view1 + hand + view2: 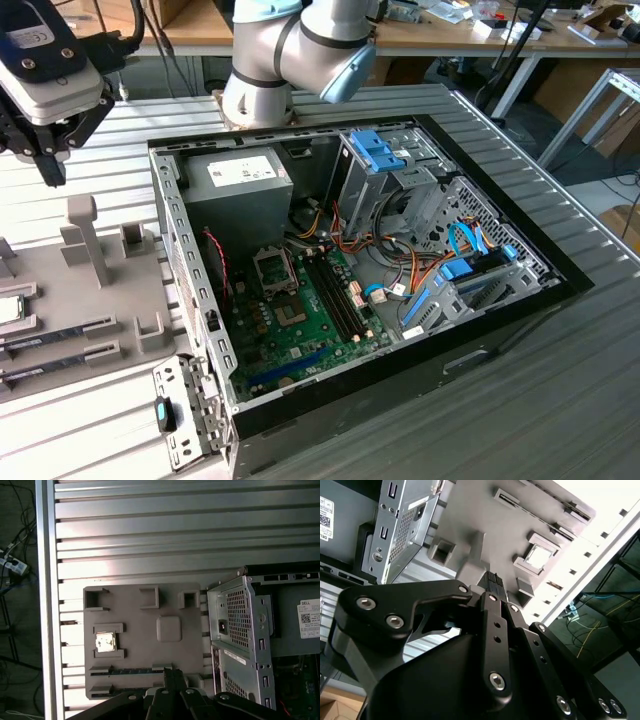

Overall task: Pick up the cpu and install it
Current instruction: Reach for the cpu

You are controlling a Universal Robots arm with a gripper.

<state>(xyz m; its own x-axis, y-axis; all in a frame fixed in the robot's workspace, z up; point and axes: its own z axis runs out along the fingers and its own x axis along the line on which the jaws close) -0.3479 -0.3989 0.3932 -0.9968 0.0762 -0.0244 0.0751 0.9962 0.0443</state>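
Arm (290, 45): grey links, blue end cap (345, 70) at one joint, base at top centre of exterior view. Wrist (45, 60) reaches out to exterior view's left, raised, tool end pointing down. Gripper (45, 165): black linkage, tips pressed together, nothing btwn them. In both wrist views the gripper (494, 582) (170, 674) narrows to one closed point, links folded inward.

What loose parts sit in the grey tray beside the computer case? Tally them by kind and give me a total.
cpu: 1
memory sticks: 2
Total: 3 parts in the grey tray
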